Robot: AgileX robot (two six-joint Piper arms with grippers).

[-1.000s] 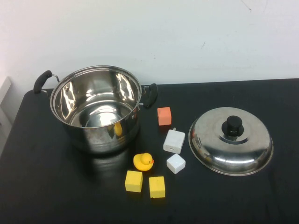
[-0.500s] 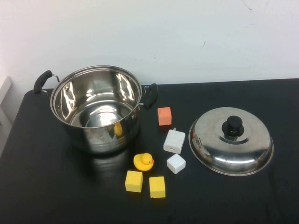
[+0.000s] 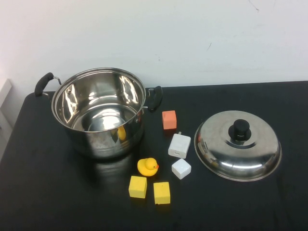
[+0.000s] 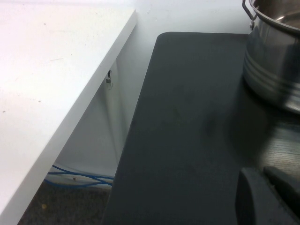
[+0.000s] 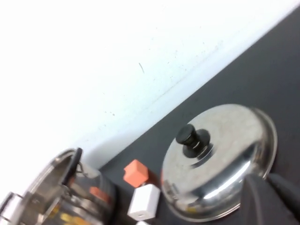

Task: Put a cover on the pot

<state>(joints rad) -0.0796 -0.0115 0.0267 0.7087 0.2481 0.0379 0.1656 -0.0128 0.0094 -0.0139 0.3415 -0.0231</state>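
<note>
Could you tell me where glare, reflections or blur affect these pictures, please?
High view: the pot mirrors bright patches on its inner wall and a yellow reflection on its outside; the lid shows soft highlights. Right wrist view: the whole picture is soft, with the right gripper a dark blur at the edge. Left wrist view: the left gripper is likewise blurred at the corner.

We see only a dark corner of the left gripper (image 4: 269,197) and of the right gripper (image 5: 272,197), each cut off by the frame. The pot (image 4: 276,51) is cropped too.
</note>
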